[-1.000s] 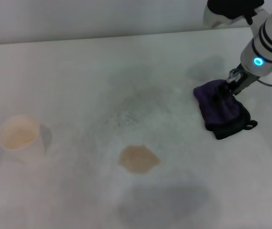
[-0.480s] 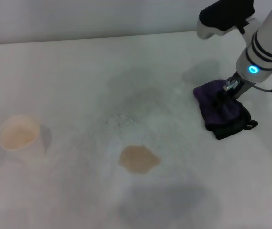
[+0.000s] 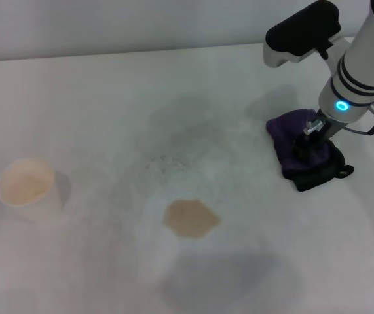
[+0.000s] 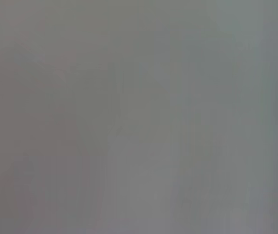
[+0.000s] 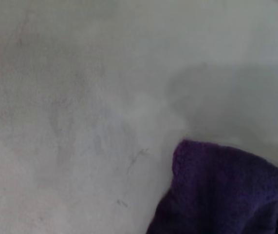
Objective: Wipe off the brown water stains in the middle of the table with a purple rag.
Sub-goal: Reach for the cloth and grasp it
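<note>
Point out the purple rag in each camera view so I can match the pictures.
Head view: the purple rag lies on the right side of the table, under the right gripper, apart from the brown stain.
Left wrist view: not in it; only featureless grey.
Right wrist view: the rag fills the lower right corner.
Shared landmark: the white tabletop with faint grey scuffs beside the rag.

1. Head view: soft, even overhead light; diffuse grey shadow on the desk (image 3: 108,98) near its front edge.
2. Left wrist view: featureless grey blur.
3. Right wrist view: soft focus, the purple rag (image 5: 221,195) fuzzy.
</note>
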### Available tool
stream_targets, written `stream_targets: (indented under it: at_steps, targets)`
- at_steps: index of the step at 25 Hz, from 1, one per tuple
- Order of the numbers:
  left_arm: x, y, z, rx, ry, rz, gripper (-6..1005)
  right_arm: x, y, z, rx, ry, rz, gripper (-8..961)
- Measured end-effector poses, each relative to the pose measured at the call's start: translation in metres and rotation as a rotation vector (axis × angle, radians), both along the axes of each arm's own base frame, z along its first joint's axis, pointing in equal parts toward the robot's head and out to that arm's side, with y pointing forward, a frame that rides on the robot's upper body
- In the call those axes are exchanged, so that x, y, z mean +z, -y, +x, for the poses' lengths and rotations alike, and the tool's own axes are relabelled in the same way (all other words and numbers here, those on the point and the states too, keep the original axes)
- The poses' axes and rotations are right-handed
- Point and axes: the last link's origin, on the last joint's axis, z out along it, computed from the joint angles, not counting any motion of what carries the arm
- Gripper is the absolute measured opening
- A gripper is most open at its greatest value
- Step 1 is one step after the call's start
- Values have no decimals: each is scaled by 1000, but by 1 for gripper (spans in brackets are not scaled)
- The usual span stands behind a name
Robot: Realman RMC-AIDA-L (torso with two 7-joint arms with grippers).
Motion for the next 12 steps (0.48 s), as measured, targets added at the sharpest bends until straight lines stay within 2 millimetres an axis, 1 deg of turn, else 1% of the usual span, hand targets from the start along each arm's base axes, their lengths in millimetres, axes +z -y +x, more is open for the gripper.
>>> stream_targets:
  at_steps: [8,12]
  targets:
    - [0,-1,-1,4,-2,-3,893,-8,2,-2,23,44,-20,367]
    - [0,-1,0,0,-4,-10,893,-9,2,-5,28,43,-23,315]
